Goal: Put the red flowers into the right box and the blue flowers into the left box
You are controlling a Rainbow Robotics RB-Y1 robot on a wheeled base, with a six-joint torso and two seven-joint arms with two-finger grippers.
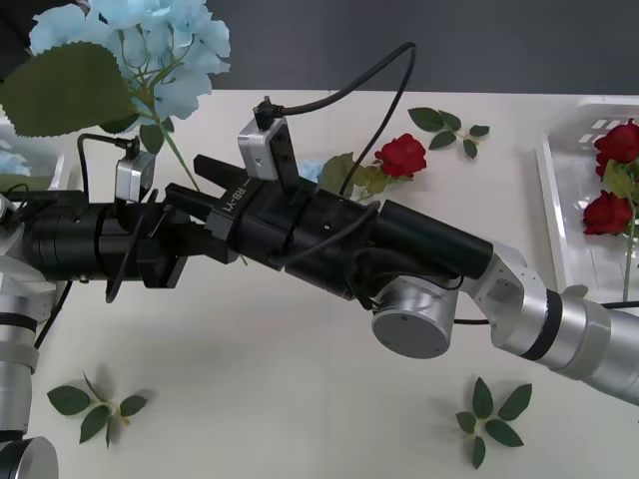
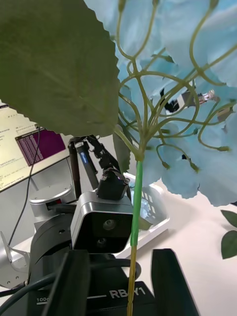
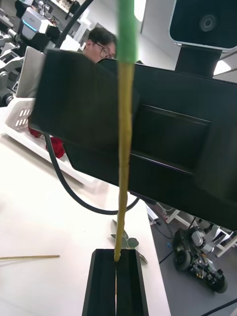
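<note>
Matte black forearm housings are joined to silver-grey joints; silver wrist cameras are fed by black cables; white "RB-Y1" lettering is printed.

Quick headcount from where I'm standing: 3 red flowers total, 1 lying loose on the table (image 1: 300, 399) toward the far middle (image 1: 402, 155), and 2 more already in the right box (image 1: 559, 225), one farther back (image 1: 620, 143) and one nearer (image 1: 606, 213). Blue flowers: 1 big cluster up in the air at the far left (image 1: 150, 45), 1 on the table beside the loose rose, plus a bit of pale blue at the left edge (image 1: 10, 160) that I can't count properly. Boxes: 1 clearly in view on the right. Flowerless green leaf sprigs: 4, with 1 near left (image 1: 97, 407), 1 near right (image 1: 491, 417), 1 far left, partly behind the raised blue cluster, and 1 far, right of the loose rose (image 1: 449, 127). Robot arms: 2.
</note>
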